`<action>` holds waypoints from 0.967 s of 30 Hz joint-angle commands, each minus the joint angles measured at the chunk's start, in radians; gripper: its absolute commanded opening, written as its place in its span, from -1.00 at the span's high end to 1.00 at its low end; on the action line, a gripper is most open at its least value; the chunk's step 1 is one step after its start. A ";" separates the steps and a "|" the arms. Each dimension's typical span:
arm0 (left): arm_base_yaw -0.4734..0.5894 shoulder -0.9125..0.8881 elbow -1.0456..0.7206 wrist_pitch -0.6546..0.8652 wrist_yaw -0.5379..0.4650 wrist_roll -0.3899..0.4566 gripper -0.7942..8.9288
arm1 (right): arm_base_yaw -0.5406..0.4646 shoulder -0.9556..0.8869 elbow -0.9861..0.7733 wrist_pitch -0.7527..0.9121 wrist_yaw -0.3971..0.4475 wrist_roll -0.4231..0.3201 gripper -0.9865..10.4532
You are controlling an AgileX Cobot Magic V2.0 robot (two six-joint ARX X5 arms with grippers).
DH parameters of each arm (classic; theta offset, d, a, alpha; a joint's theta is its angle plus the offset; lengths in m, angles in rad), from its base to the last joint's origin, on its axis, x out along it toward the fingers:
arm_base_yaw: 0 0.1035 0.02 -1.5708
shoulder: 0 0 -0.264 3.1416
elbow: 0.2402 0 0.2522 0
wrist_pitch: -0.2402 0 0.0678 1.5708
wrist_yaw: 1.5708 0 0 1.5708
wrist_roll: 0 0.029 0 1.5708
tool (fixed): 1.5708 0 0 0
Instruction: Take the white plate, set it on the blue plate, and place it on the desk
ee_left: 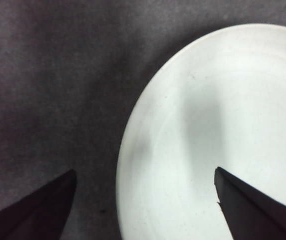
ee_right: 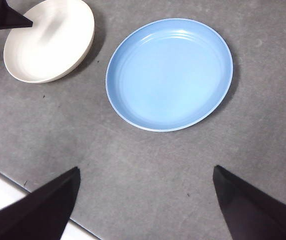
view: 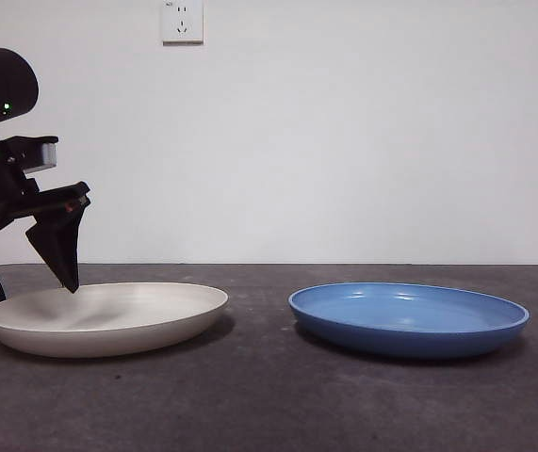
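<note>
The white plate rests on the desk at the left, and the blue plate lies apart from it to the right. My left gripper hangs open low over the white plate's outer left rim, one jaw above the plate's inside and the other beyond the rim over the desk. In the left wrist view the white plate fills one side, and the left gripper straddles its edge, holding nothing. My right gripper is open and high above the desk, looking down on the blue plate and white plate.
A white wall with a power socket stands behind the desk. The desk's front edge shows in the right wrist view, with a pale floor or border beyond it. Bare desk lies between the plates and that edge.
</note>
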 commanded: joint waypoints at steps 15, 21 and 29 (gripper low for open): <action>-0.002 0.063 0.019 -0.002 -0.002 -0.039 0.19 | 0.003 0.004 0.019 0.010 -0.002 0.010 0.08; -0.002 0.063 0.019 -0.001 -0.002 -0.052 0.62 | 0.003 0.004 0.019 0.010 -0.002 0.010 0.08; 0.008 0.061 0.019 0.005 -0.002 -0.058 0.82 | 0.003 0.004 0.019 0.011 -0.002 0.010 0.08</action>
